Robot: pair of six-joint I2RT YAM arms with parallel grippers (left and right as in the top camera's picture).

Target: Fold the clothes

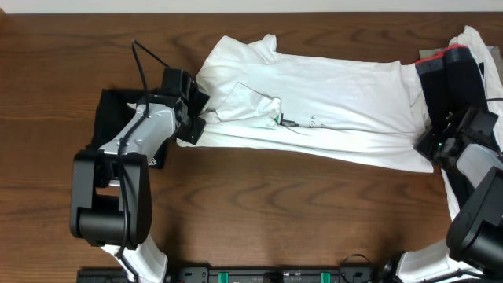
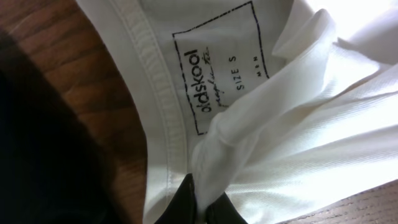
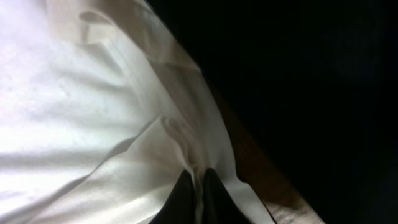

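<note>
While both arms pinch opposite ends of a white T-shirt [image 1: 330, 98] that lies in a long band across the wooden table [image 1: 275, 212], the step in hand appears to be a lengthwise fold, the near long edge brought over toward the far one. The left gripper [image 1: 196, 119] has its jaws closed on a bunch of cloth just beside the neckband [image 2: 155, 81], where the printed size label [image 2: 214, 74] lies face up in its wrist view. The right gripper [image 1: 434, 145] has its jaws pressed together on a thin pleat of white fabric at the opposite end, seemingly the hem.

A sliver of green print [image 1: 277, 119] peeks from a crease near the collar, and the sleeve area there looks rumpled. Doing this well probably means raising both ends level, holding the cloth taut enough to pull out that rumple, then laying the near edge squarely on the far one so the long edges match.

Both grips hold only a small bite of fabric, so a sharp tug could slip them. A black garment [image 1: 110, 118] lies under the left arm, and a pile of dark and white clothes [image 1: 456, 71] touches the shirt's right end. Either could drag along if the lift stays low.
</note>
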